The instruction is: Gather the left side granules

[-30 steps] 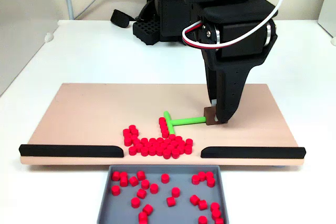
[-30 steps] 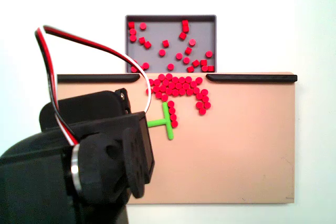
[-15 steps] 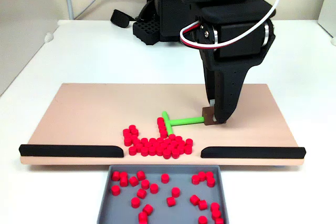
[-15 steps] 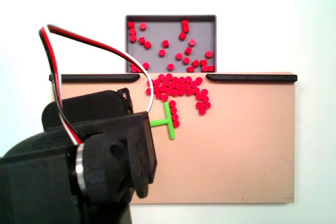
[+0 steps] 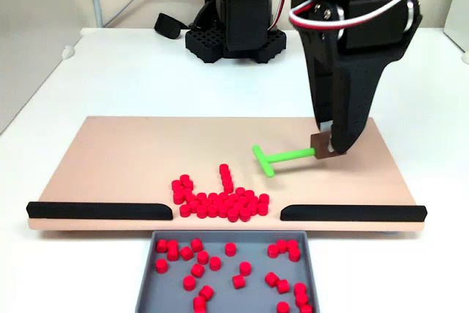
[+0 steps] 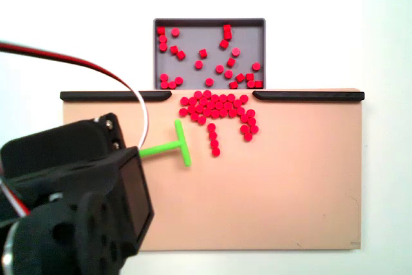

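Red granules (image 5: 220, 199) lie heaped at the board's (image 5: 117, 159) near edge by the gap between the strips (image 5: 99, 210), while the gripper (image 5: 327, 146), clamped on the pusher's (image 5: 282, 157) stem, holds its crossbar clear to their right.

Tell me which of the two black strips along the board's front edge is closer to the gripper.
In the front fixed view, the right-hand black strip. The gripper, holding the green pusher's stem, sits almost directly behind it, while the left-hand strip lies across the gap.
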Controlling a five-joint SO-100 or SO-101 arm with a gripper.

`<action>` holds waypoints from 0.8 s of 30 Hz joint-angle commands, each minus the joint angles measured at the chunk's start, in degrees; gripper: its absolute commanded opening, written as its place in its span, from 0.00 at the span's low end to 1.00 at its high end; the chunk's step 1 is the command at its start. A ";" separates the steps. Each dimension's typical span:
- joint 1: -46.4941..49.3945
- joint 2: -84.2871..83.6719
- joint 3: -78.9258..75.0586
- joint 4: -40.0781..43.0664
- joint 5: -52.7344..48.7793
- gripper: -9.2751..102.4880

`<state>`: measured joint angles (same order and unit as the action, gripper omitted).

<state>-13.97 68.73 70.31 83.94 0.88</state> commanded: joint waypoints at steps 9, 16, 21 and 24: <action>-1.76 19.07 10.81 1.32 -17.84 0.08; 5.36 31.64 22.85 1.32 -40.43 0.08; 11.95 37.97 29.62 1.23 -58.10 0.08; 14.41 40.43 31.82 1.23 -65.92 0.08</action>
<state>-1.32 105.47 101.34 85.17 -58.27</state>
